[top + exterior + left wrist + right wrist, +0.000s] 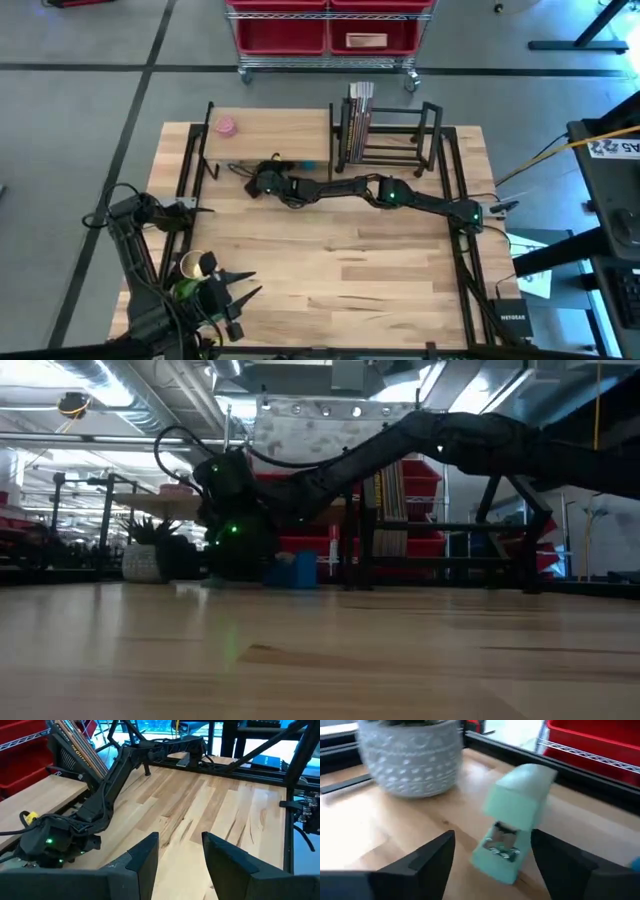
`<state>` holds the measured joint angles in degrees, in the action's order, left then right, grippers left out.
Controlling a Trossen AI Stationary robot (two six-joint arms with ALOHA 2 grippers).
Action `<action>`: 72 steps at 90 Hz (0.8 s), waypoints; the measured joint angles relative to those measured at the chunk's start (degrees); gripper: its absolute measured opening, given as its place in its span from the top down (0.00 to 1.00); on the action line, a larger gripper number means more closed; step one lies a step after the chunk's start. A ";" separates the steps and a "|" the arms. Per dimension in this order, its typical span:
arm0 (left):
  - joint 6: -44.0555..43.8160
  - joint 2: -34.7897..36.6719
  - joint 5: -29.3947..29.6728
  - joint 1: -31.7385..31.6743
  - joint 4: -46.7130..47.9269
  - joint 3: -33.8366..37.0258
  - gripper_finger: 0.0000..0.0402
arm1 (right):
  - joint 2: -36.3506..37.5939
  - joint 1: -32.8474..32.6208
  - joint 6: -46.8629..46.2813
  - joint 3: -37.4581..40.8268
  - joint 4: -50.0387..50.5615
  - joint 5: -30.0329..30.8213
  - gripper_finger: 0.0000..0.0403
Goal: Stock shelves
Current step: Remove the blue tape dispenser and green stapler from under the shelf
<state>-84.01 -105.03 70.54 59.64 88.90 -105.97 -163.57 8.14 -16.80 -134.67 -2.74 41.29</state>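
The wood-topped shelf (268, 135) stands at the table's far left, with the black book rack (388, 132) to its right holding upright books (359, 105). My right gripper (492, 842) reaches in under the shelf's top board and is open. A mint-green stapler (515, 827) lies on the wood between its fingers, with a grey patterned pot (410, 757) just beyond. My left gripper (180, 855) hangs open over the table's near left part (240, 287) with nothing between its fingers. My right gripper straddles the stapler's near end (502, 852), coming in level from the table's right side. One finger (437, 852) stands clear of it. Whether the other finger (555, 855) touches the stapler's side, I cannot tell.
A pink thing (226, 127) lies on the shelf's top board. A blue thing (296, 570) sits by the shelf's right legs. A wheeled cart with red bins (325, 35) stands beyond the far edge. Bare wood (350, 270) spreads across the table's middle and near side.
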 joint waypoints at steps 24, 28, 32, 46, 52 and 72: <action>0.00 0.00 0.00 0.00 0.00 -0.02 0.65 | 0.00 0.23 -4.23 0.00 -0.01 1.12 0.57; 0.00 0.00 0.00 0.00 0.00 -0.01 0.65 | 0.00 0.24 -4.50 0.00 0.00 0.92 0.59; 0.00 0.00 0.00 0.00 0.00 -0.02 0.65 | 0.00 0.29 -4.88 0.00 -0.04 0.32 0.61; 0.00 0.00 0.00 0.00 -0.02 -0.01 0.65 | 0.00 0.28 -5.68 0.00 -0.04 0.05 0.73; 0.00 0.00 0.00 0.00 -0.04 -0.02 0.65 | 0.00 0.28 -5.66 0.00 0.04 0.05 0.81; 0.00 0.00 0.00 0.00 -0.06 -0.01 0.65 | 0.00 0.20 -5.92 0.00 0.52 0.03 0.96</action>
<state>-84.01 -105.03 70.54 59.64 88.84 -105.98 -163.57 8.34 -22.72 -134.67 -2.22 41.32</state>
